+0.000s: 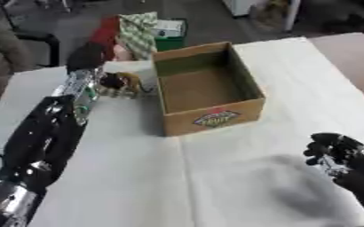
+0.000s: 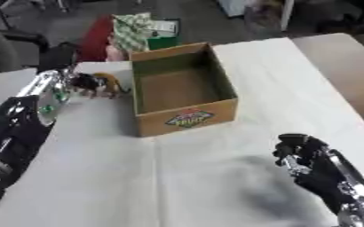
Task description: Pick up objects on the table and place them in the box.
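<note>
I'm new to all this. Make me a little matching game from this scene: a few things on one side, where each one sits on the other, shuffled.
Things:
1. cardboard box
2. brown toy animal
3. right robot hand
4. left robot hand

Places:
A. lower right, over bare table
B. middle of the table, open and empty
C. beside the box's left wall
D. far left, at the toy animal

Pairs: 1-B, 2-C, 3-A, 4-D
</note>
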`<state>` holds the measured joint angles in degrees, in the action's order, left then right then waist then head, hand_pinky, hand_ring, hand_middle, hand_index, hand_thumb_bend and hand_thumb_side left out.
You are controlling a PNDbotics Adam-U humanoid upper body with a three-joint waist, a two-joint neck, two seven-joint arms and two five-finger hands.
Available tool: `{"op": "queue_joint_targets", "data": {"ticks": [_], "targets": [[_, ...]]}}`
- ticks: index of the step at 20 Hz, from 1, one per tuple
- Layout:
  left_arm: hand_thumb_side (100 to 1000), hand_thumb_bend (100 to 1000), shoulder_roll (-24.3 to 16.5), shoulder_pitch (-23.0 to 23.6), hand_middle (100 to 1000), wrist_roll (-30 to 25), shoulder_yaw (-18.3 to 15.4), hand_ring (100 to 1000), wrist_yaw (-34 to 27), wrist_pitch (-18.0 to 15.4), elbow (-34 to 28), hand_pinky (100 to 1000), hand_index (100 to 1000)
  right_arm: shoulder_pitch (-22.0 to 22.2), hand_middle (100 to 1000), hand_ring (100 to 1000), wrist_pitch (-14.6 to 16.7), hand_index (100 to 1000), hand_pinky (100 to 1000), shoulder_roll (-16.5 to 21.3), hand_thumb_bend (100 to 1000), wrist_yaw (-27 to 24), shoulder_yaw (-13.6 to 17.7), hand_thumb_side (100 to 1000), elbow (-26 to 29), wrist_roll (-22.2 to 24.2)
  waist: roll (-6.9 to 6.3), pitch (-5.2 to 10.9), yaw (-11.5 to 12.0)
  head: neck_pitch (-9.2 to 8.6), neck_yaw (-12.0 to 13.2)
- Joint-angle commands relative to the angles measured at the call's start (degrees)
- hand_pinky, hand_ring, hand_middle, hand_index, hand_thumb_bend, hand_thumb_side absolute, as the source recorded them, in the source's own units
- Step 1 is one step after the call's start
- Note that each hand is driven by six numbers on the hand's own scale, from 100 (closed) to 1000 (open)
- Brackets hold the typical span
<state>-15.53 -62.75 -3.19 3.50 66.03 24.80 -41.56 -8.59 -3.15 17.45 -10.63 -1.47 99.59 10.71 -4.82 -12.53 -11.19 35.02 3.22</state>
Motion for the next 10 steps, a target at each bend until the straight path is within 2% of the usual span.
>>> {"op": "queue_joint_targets", "data": {"ticks": [1, 6, 10], "targets": [[377, 562, -0.6, -0.7, 805, -0.2, -0.6, 824, -0.7, 0.3, 0.0, 797, 828, -0.8, 604, 673, 0.1, 738, 630, 1.1, 100, 0.5, 0.0, 201, 0.9, 0.2, 0.16, 0.66, -0.2, -0.85, 0.3], [276, 467, -0.4, 0.2, 786, -0.9, -0.7, 810, -0.9, 0.5, 0.6, 794, 812, -1.0, 605, 674, 0.1, 738, 629, 1.1, 100, 0.6, 0.0, 201, 0.9, 0.3, 0.04, 0.29, -0.5, -1.29, 0.3], [235, 433, -0.1, 0.8, 791, 1.2, -0.8, 815, -0.9, 0.9, 0.8, 801, 810, -1.2, 605, 674, 0.1, 738, 629, 1.0, 100, 0.7, 0.0, 200, 1.0, 0.4, 0.05, -0.04, -0.8, -1.58, 0.2]]}}
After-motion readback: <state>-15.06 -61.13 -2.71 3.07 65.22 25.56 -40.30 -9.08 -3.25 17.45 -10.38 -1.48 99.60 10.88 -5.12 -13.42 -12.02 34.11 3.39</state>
